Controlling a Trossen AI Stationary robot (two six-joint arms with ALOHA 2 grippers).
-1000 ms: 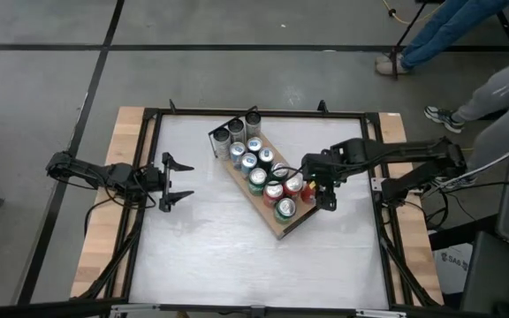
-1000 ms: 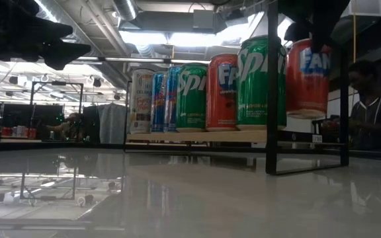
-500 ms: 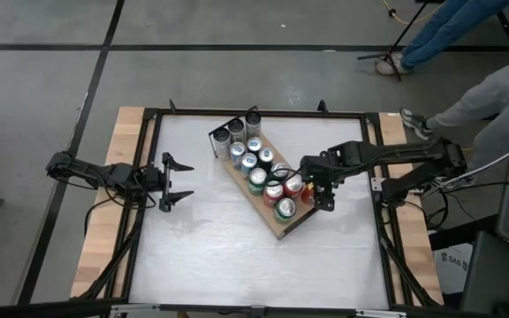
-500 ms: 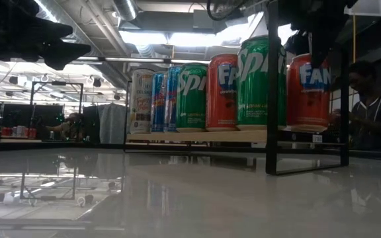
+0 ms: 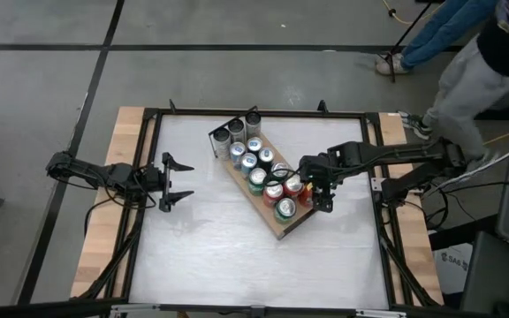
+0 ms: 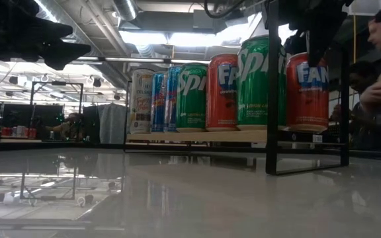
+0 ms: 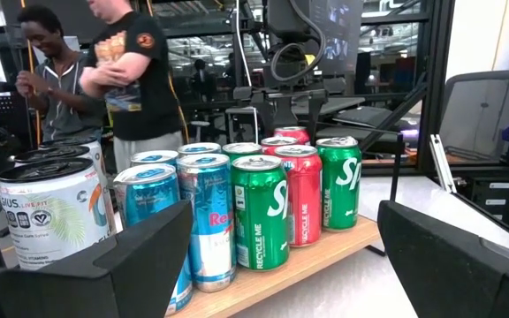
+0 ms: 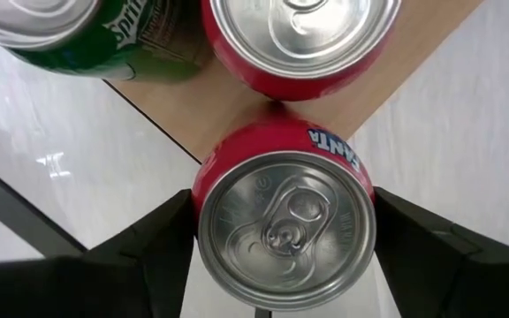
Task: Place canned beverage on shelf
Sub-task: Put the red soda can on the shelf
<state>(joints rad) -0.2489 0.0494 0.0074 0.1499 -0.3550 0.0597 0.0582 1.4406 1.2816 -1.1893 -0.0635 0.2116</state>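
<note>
Gripping the round red Fanta can (image 8: pixel 283 228) by its smooth sides, my right gripper (image 5: pixel 315 196) has both dark fingers pressed against it, its brushed silver lid facing me. It stands at the four o'clock end of the flat light-wood shelf (image 5: pixel 285 230), a small gap away from another red can (image 8: pixel 300 35). My left gripper (image 5: pixel 177 182) waits at nine o'clock, jaws spread wide.
</note>
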